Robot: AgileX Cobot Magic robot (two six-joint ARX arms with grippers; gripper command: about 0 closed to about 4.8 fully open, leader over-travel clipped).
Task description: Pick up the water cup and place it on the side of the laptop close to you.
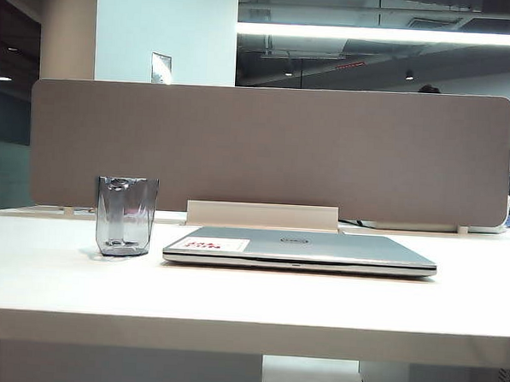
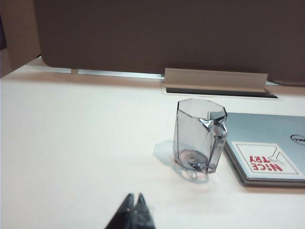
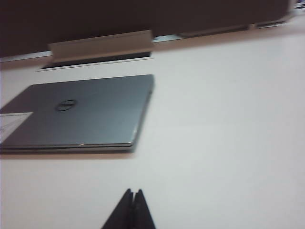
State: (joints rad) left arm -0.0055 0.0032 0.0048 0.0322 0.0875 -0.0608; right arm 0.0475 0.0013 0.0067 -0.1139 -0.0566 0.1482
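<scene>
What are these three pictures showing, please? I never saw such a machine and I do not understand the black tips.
It is a robot with two arms. One camera faces the white table; the other two ride on the wrists. The black tips are the left gripper and right gripper, both low near the table's front, jaws shut, holding nothing. On the table stand a water cup and, beside it, a closed laptop with a red-lettered sticker. A white stand sits behind the laptop.

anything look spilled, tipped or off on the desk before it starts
Nothing stands out. The water cup stands upright left of the closed laptop, apart from it, with no spill visible. The left tool and right tool are both shut, holding nothing, short of both.
</scene>
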